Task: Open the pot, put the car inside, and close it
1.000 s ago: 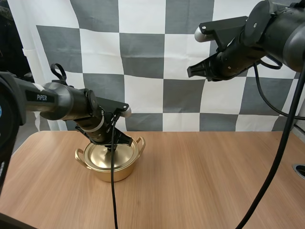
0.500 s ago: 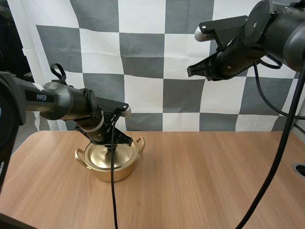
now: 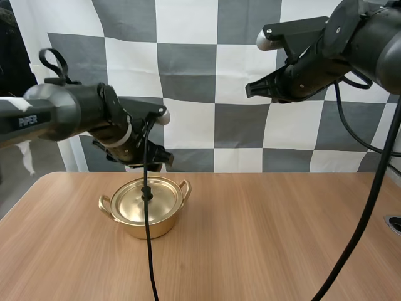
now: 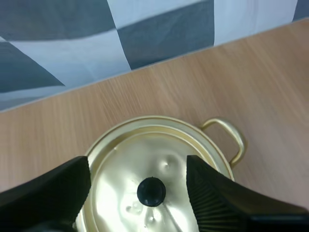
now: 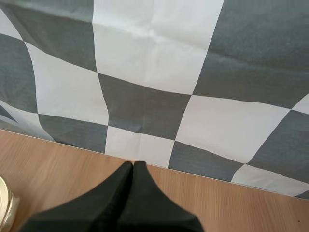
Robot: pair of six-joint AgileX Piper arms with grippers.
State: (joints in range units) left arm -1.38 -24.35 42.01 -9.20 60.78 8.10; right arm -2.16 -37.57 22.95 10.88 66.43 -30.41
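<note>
Golden pot (image 3: 149, 229), lid (image 3: 164, 199) on, below wide left end effector (image 3: 149, 164); right end effector (image 3: 252, 91) closed.

Left wrist looks down (near) on pot (image 4: 126, 162).

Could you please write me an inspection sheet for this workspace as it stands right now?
Surface: wooden table, carrying the pot on its left part.
Job's things: gold pot with two side handles; lid seated on it, black knob at its centre.
Clutter: nothing seen.
End effectors: left end effector open, hovering above the lid, either side of the knob and not touching it; right end effector shut on nothing, held high above the table.
Cables: a black one hanging from each arm.
Surroundings: grey-and-white checkered cloth behind the table.
</note>
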